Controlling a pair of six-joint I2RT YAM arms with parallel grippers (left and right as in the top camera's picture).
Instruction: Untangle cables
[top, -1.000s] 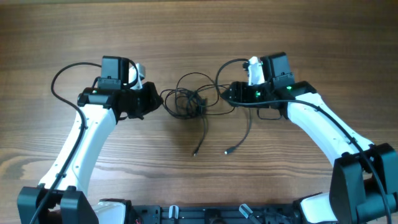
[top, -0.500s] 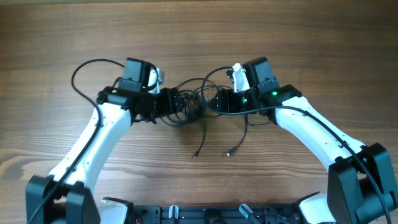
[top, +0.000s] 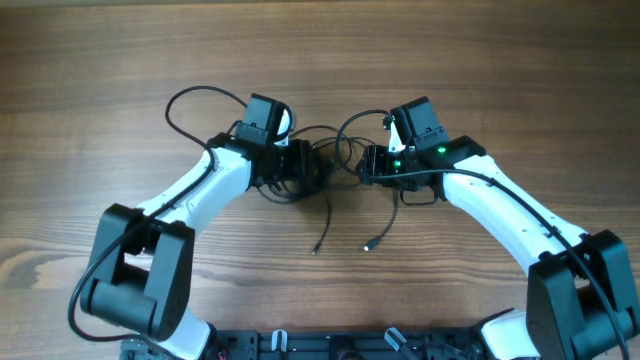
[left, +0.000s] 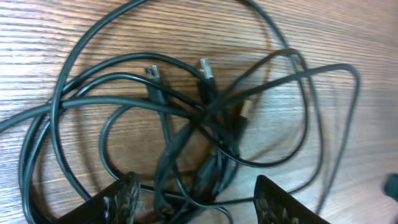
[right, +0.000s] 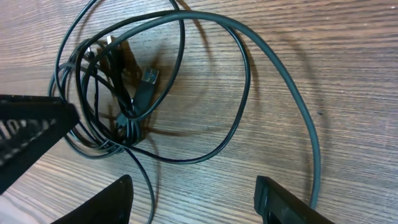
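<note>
The tangle of thin black cords (left: 199, 124) lies on the brown wooden bench (top: 500, 60), midway between my two hands. My left hand (left: 196, 199) is spread wide with the thick middle of the knot between its fingers, placed, I judge, to pinch and anchor the bundle. My right hand (right: 193, 199) is likewise open and empty, low beside the big outer loop, ready to draw it away. I count three small metal plugs (left: 206, 67) inside the knot and two loose tails (top: 325, 220) trailing towards me. How many cords there are, I cannot tell.
</note>
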